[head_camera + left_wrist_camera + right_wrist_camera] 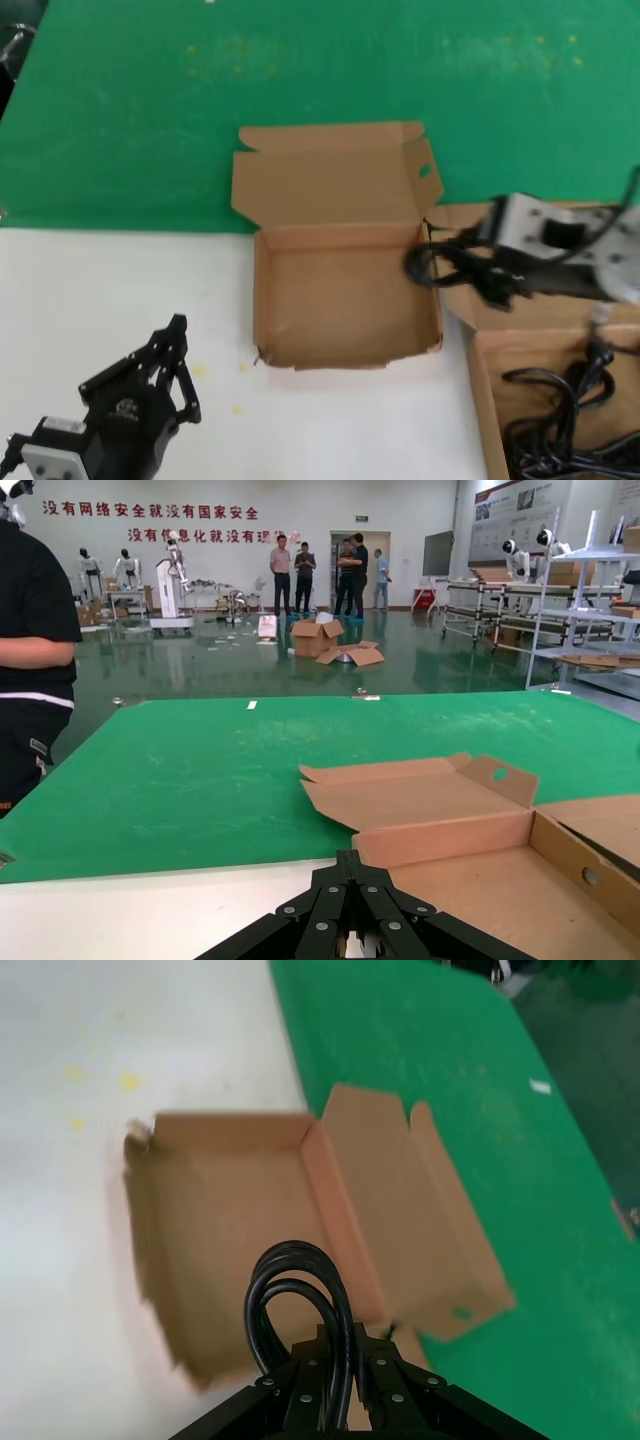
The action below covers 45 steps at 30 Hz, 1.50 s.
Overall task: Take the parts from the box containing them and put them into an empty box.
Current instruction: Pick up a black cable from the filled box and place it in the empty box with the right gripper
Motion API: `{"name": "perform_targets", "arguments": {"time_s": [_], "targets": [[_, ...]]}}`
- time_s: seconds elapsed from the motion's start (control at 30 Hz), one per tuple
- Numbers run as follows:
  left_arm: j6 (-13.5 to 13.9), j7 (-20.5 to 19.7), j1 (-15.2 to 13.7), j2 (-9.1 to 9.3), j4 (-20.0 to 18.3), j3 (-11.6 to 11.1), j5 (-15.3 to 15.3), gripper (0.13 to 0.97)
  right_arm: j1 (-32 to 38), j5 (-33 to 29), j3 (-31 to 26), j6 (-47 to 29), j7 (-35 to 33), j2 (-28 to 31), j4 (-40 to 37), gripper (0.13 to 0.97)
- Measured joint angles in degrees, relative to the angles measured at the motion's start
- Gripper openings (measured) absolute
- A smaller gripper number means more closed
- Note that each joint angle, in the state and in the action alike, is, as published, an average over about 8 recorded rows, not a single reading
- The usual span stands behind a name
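Observation:
The empty box (pixel 345 345) is squarish, open, with an oval hole in its lid flap (pixel 424 170); it also shows in the right wrist view (pixel 220 1220) and the left wrist view (pixel 500 880). My right gripper (pixel 470 268) is shut on a black power cord (pixel 440 265) and holds it over the empty box's right wall; the cord's loop (pixel 290 1300) sticks out past the fingers. The box containing the parts (pixel 485 390) sits at the right edge with more black cords (pixel 570 420) in it. My left gripper (pixel 178 335) is shut and empty, low on the white table, left of the empty box.
A green mat (pixel 320 90) covers the far half of the table; the near half is white (pixel 120 290). In the left wrist view a person (pixel 30 640) stands beside the table's far left, and other people and robots stand in the hall beyond.

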Motion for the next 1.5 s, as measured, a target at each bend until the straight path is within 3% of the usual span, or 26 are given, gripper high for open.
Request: {"name": "perform_targets", "arguments": {"time_s": [0.33,0.63,1.0,1.5], "targets": [[0.0,0.0,0.0,0.0,0.0,0.0,0.0,0.132,6.45,-3.52,-4.32,4.71,-2.31,-11.52,-11.76,0.183],[0.0,0.0,0.0,0.0,0.0,0.0,0.0,0.132,9.24,-5.04,-5.97,8.52,-3.68,-17.23,-21.57,0.183],[0.0,0.0,0.0,0.0,0.0,0.0,0.0,0.132,9.82,-6.02,-6.5,12.3,-4.34,-20.06,-28.59,0.183],[0.0,0.0,0.0,0.0,0.0,0.0,0.0,0.132,8.46,-10.16,-5.49,14.21,-1.2,-20.86,-29.2,0.214]]}}
